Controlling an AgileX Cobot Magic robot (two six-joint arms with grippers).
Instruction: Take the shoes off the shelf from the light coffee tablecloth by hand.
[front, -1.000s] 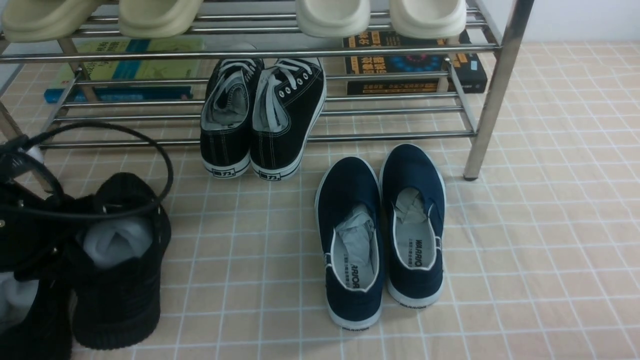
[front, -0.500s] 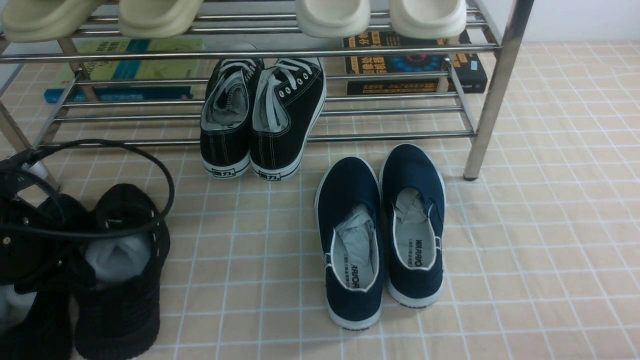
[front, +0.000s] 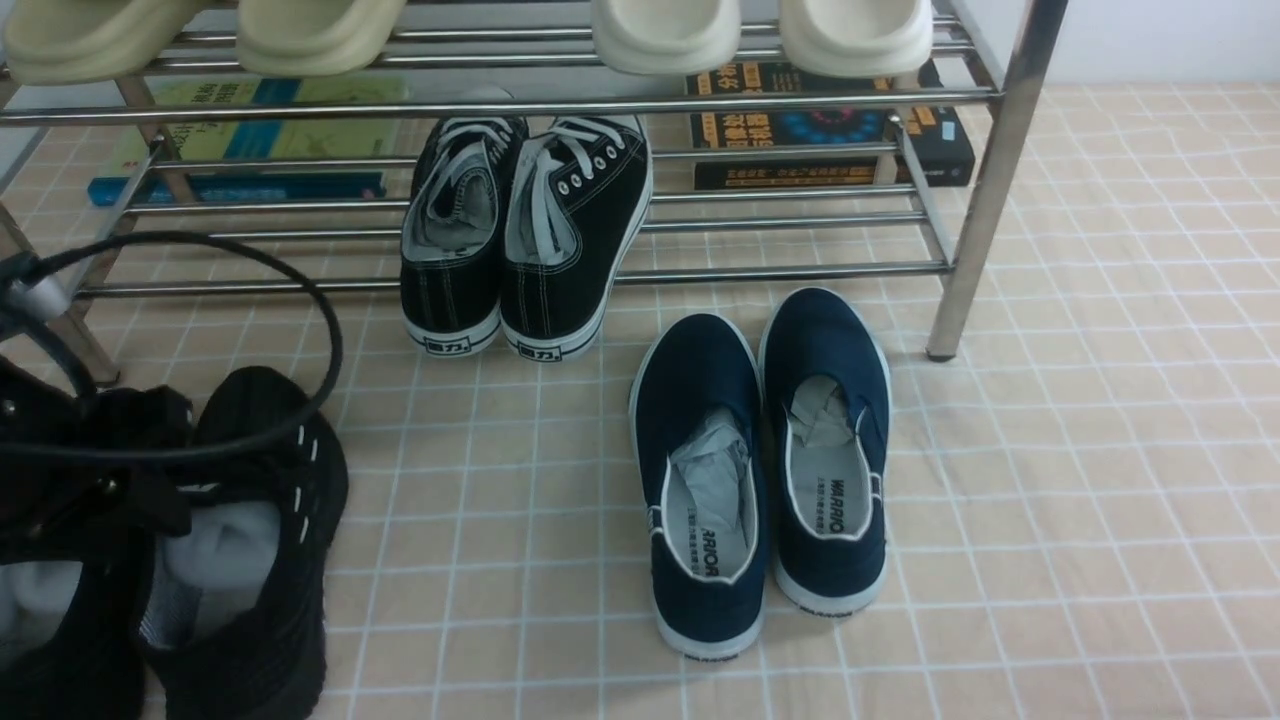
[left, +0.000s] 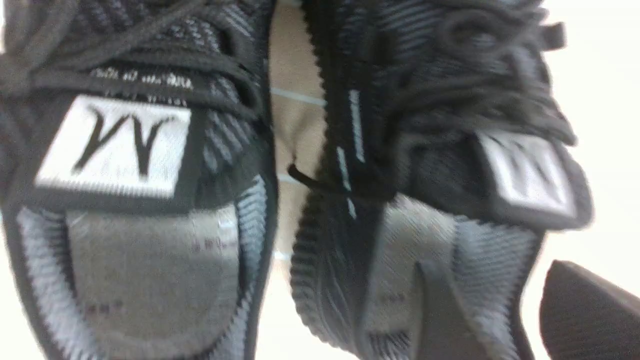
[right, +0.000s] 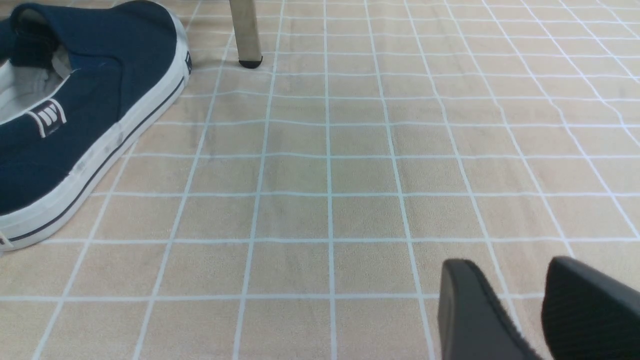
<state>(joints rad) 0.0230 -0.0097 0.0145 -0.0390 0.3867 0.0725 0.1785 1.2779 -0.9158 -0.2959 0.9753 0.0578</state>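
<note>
The light coffee tablecloth (front: 1120, 480), marked with a grid of thin white lines, is spread across the working area. The steel-tube shelf (front: 992, 190) is stood along its far part. On the upper tier, a pair of greenish-beige clogs (front: 315, 35) and a pair of off-white clogs (front: 668, 38) are carried side by side. A pair of black canvas lace-ups (front: 570, 240) is supported on the lower tier. The navy slip-ons (front: 705, 480) are placed on the cloth in front of the shelf, right of centre. The all-black knit sneakers (front: 245, 560) are located on the cloth at the left, in front of the shelf's left end; the right-hand shoe appears tilted. Behind the lower bars, a yellow-green book (front: 290, 120) is seen at the left and a black book (front: 800, 125) at the right. The sneakers are partly covered in the front view by the left arm (front: 80, 470) and its looped cable (front: 335, 340).

The left claw (left: 494, 265) is opened, with one finger inside the right-hand sneaker and the other outside; whether the side wall is touched cannot be determined. The right claw (right: 510, 261) is opened above the cloth, and nothing is held.
</note>
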